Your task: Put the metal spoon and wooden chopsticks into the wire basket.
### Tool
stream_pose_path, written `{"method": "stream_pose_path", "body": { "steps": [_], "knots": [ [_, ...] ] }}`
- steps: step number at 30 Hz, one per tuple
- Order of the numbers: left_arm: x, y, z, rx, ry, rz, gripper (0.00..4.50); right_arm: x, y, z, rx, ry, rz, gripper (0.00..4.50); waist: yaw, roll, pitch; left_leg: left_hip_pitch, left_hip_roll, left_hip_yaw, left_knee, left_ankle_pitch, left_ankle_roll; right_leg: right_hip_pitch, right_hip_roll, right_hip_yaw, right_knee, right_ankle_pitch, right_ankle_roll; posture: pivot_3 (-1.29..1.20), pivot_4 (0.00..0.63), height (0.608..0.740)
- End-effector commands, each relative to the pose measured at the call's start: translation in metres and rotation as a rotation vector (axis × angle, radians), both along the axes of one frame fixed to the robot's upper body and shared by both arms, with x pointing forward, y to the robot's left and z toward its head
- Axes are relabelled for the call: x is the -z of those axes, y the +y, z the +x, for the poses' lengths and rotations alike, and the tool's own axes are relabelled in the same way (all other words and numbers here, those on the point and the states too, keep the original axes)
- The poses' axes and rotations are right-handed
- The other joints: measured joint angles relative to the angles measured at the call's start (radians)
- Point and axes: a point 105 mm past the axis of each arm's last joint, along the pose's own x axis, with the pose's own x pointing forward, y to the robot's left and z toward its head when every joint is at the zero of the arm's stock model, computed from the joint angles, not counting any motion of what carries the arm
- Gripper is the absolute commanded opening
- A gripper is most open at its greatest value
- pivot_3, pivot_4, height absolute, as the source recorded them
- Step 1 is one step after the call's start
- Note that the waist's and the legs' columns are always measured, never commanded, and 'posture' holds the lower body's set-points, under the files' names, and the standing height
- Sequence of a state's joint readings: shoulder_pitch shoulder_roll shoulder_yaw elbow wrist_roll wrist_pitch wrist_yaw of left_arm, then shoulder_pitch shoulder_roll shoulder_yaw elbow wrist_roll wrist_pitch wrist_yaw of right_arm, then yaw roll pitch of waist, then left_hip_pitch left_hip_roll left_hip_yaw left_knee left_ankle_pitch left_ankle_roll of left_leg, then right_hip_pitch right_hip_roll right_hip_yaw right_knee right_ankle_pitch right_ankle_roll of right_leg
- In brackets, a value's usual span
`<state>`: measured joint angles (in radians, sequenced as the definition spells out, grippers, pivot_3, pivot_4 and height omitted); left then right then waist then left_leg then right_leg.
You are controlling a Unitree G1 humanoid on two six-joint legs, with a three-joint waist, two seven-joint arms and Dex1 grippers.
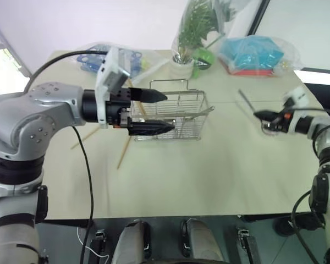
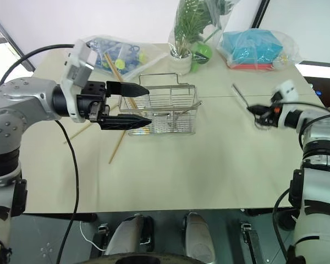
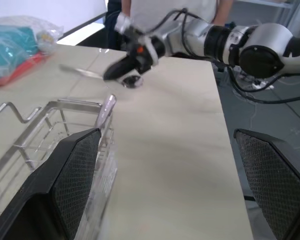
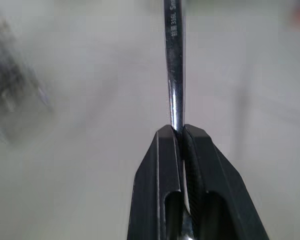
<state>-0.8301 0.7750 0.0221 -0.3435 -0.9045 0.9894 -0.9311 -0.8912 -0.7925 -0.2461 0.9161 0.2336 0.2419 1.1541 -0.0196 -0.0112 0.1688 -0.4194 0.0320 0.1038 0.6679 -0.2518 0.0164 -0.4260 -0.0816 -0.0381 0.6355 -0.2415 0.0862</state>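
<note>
My right gripper (image 1: 262,116) is shut on the metal spoon (image 4: 173,65) and holds it above the table's right side. The thin handle (image 1: 245,99) slants up and away from the fingers, far to the right of the wire basket (image 1: 182,111). My left gripper (image 1: 169,111) is open and level at the basket's left side, one finger above the other, with nothing between them. Wooden chopsticks (image 1: 124,153) lie on the table left of the basket, and another (image 2: 119,72) slants behind my left gripper. A pale slim piece (image 1: 202,114) leans out over the basket's right rim.
Along the table's back stand a potted plant (image 1: 182,65) wrapped in clear plastic with a green ball (image 1: 203,56), a blue plastic-wrapped rack (image 2: 113,55) and a teal package (image 1: 252,54) in a bag. A person (image 3: 165,7) stands beyond the table's right side.
</note>
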Motion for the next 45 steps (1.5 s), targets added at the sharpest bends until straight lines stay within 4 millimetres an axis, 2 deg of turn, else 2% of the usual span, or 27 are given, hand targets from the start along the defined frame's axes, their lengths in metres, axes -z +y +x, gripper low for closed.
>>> {"method": "stream_pose_path", "body": {
  "steps": [1,5,8,12,15,17,19,21,23,27,32,36,42,45],
  "knots": [
    [-0.016,0.01,0.003,-0.046,-0.071,-0.033,4.5,-0.056,0.039,-0.008,-0.098,-0.177,0.153,0.04,0.003,0.0,0.0,0.0,0.0,0.0,0.0,0.0,0.0,0.0,0.0,0.0,0.0,0.0,0.0,0.0,0.15,0.72],
    [-0.017,0.014,0.008,-0.078,-0.084,-0.038,4.5,-0.099,0.096,-0.025,-0.228,-0.274,0.297,0.04,0.006,0.0,0.0,0.0,0.0,-0.001,0.0,0.0,0.0,-0.001,0.0,0.0,0.002,0.0,0.0,0.0,0.15,0.72],
    [-0.018,0.016,0.01,-0.091,-0.091,-0.045,4.5,-0.117,0.131,-0.036,-0.316,-0.303,0.367,0.04,0.01,0.0,0.0,-0.001,0.0,-0.001,0.0,0.0,0.0,-0.001,0.0,0.0,0.003,0.0,0.0,0.0,0.15,0.72],
    [-0.019,0.018,0.011,-0.103,-0.096,-0.05,4.5,-0.125,0.162,-0.047,-0.406,-0.28,0.44,0.04,0.011,0.0,0.0,-0.001,-0.001,-0.001,0.0,0.0,0.0,-0.001,-0.001,0.0,0.003,0.0,0.0,0.0,0.15,0.72],
    [-0.02,0.02,0.012,-0.11,-0.101,-0.056,4.5,-0.113,0.181,-0.054,-0.46,-0.242,0.436,0.04,0.009,0.0,0.0,-0.001,-0.001,-0.001,0.0,0.0,0.001,-0.002,-0.001,0.0,0.003,0.0,0.0,0.0,0.15,0.72],
    [-0.021,0.019,0.012,-0.112,-0.105,-0.06,4.5,-0.097,0.186,-0.05,-0.437,-0.209,0.432,0.04,0.009,0.0,0.0,-0.002,0.0,-0.001,0.0,-0.001,0.002,-0.002,0.0,0.0,0.003,0.0,0.0,0.0,0.15,0.72],
    [-0.021,0.019,0.012,-0.112,-0.106,-0.062,4.5,-0.09,0.187,-0.047,-0.416,-0.197,0.434,0.04,0.008,0.0,0.0,-0.002,0.0,-0.001,0.0,-0.001,0.002,-0.002,0.0,0.0,0.003,0.0,0.0,0.0,0.15,0.72],
    [-0.022,0.019,0.01,-0.109,-0.109,-0.066,4.5,-0.072,0.2,-0.044,-0.409,-0.184,0.411,0.04,0.007,0.0,0.0,-0.002,-0.001,0.0,0.0,-0.002,0.003,-0.002,0.0,0.0,0.003,0.0,0.0,0.0,0.15,0.72],
    [-0.023,0.019,0.009,-0.108,-0.11,-0.067,4.5,-0.065,0.209,-0.045,-0.417,-0.188,0.399,0.04,0.006,0.0,0.0,-0.002,0.0,-0.001,0.0,-0.002,0.003,-0.003,0.0,0.0,0.003,0.0,0.0,0.0,0.15,0.72],
    [-0.023,0.019,0.009,-0.112,-0.11,-0.071,4.5,-0.07,0.215,-0.038,-0.401,-0.226,0.424,0.04,0.005,0.0,0.0,-0.003,0.0,0.0,0.0,-0.001,0.002,-0.004,0.0,0.0,0.004,0.0,0.0,0.0,0.15,0.72],
    [-0.025,0.019,0.008,-0.112,-0.111,-0.078,4.5,-0.082,0.21,-0.017,-0.323,-0.288,0.44,0.04,0.007,0.0,0.0,-0.003,0.0,0.0,0.0,-0.001,0.002,-0.004,0.0,0.0,0.004,0.0,0.0,0.0,0.15,0.72],
    [-0.027,0.019,0.008,-0.113,-0.113,-0.084,4.5,-0.09,0.208,-0.01,-0.307,-0.316,0.447,0.04,0.006,0.0,0.0,-0.003,0.0,0.0,0.0,0.0,0.001,-0.004,0.0,0.0,0.004,0.0,0.0,0.0,0.15,0.72],
    [-0.028,0.019,0.008,-0.113,-0.116,-0.087,4.5,-0.076,0.204,-0.001,-0.27,-0.312,0.401,0.04,0.005,0.0,0.0,-0.003,0.0,0.0,0.0,0.0,0.001,-0.004,0.0,0.0,0.004,0.0,0.0,0.0,0.15,0.72],
    [-0.029,0.019,0.008,-0.112,-0.119,-0.086,4.5,-0.068,0.204,-0.001,-0.269,-0.299,0.391,1.01,0.005,0.0,0.0,-0.004,0.0,0.0,0.0,0.0,0.001,-0.004,0.0,0.0,0.004,0.0,0.0,0.0,0.15,0.72]
  ]
}}
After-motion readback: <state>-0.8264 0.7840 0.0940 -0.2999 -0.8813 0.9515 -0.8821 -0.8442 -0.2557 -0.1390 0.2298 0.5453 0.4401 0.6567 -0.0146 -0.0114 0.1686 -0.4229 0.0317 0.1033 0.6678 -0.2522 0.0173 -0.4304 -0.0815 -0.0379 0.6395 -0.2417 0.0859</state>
